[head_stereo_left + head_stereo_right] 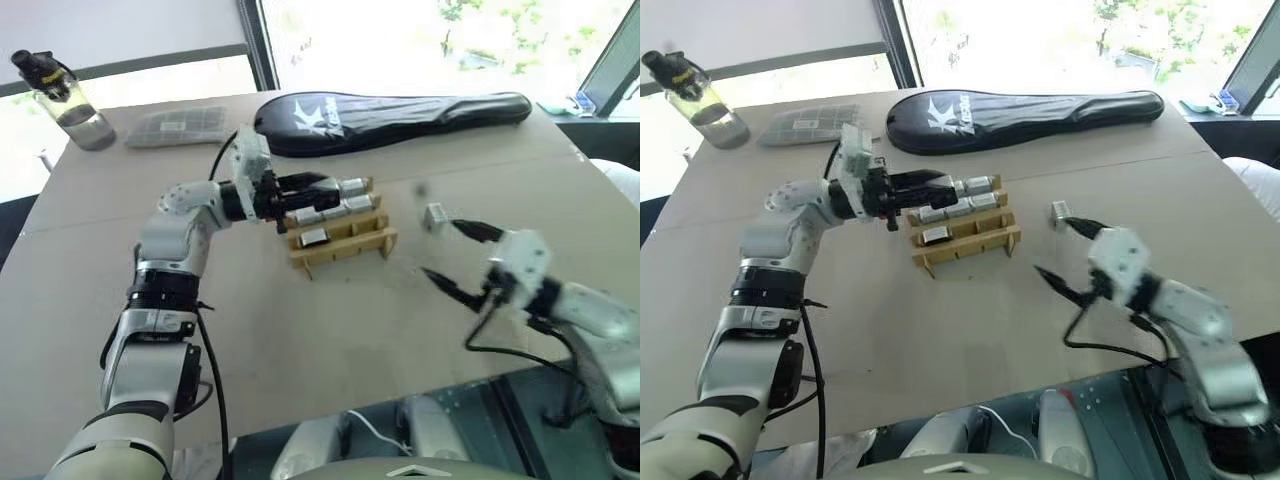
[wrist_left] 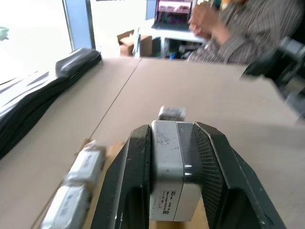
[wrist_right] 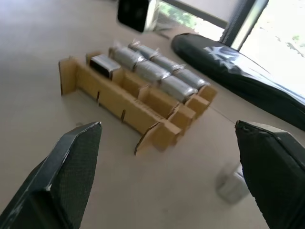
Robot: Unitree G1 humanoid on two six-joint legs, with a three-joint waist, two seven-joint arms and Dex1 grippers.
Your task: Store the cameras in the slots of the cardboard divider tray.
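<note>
The cardboard divider tray [image 1: 340, 238], a tan slatted rack, sits mid-surface [image 1: 300, 330] in front of a black racket case [image 1: 390, 118]. Silver-grey cameras fill its far slots; one with a black face [image 1: 313, 238] sits in the near row, which is otherwise bare. The left gripper [image 1: 300, 188] is clamped on a camera [image 2: 174, 174] above the tray's far left corner. The right gripper [image 1: 462, 258] is spread wide, empty, near a loose camera [image 1: 434, 216] lying right of the tray.
</note>
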